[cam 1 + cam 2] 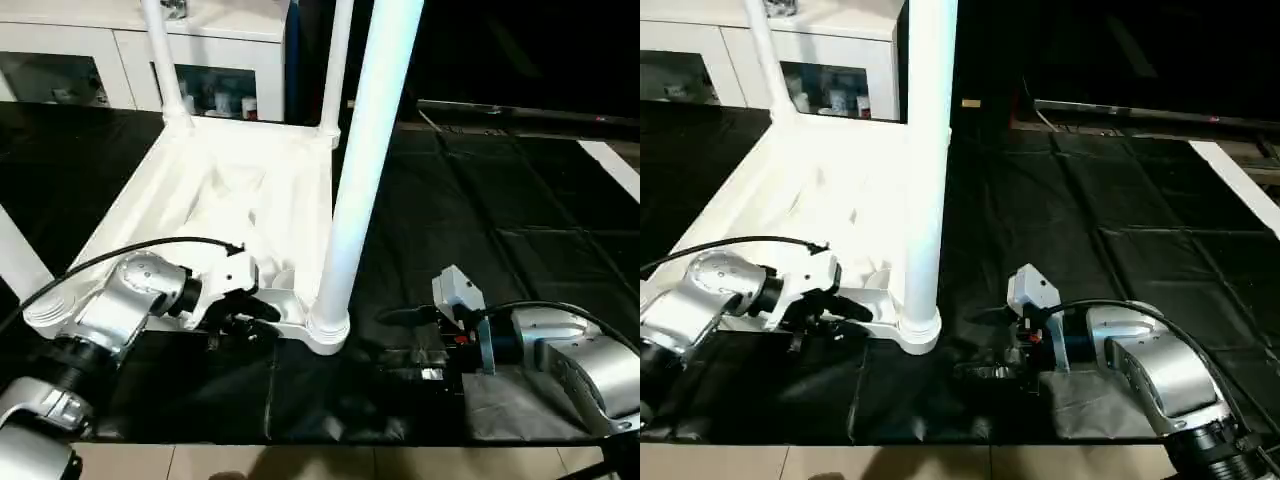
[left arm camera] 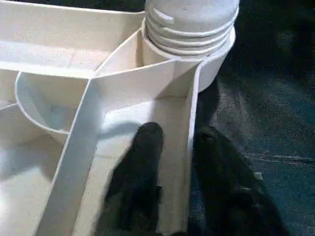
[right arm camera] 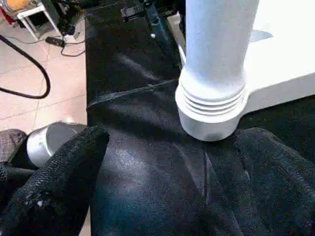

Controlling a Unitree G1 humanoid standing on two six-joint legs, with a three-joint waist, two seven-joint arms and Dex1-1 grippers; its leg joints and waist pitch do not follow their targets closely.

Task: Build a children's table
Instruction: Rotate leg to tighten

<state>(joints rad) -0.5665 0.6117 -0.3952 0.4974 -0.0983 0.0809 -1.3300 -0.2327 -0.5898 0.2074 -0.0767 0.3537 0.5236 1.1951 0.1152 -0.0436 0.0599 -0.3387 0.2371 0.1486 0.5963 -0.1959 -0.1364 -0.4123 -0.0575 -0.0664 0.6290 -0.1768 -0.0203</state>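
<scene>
The children's table lies upside down on a black mat, its white ribbed top [image 1: 230, 200] facing up. Several white legs stand in its corner sockets. The nearest leg [image 1: 365, 150] rises from the front right socket [image 1: 328, 330]. My left gripper [image 1: 262, 318] is at the top's near edge beside that socket. In the left wrist view its black fingers [image 2: 147, 147] straddle the thin rim wall [image 2: 192, 113], one inside and one outside, with a small gap on the inner side. My right gripper [image 1: 400, 345] stands wide open low over the mat, just right of the leg's base [image 3: 211, 108].
A white glass-door cabinet [image 1: 100, 60] stands behind the table. The black mat [image 1: 500, 200] stretches right to a white strip [image 1: 610, 165]. Tiled floor [image 1: 300, 462] shows along the mat's near edge. Cables [image 3: 29, 64] lie on the floor.
</scene>
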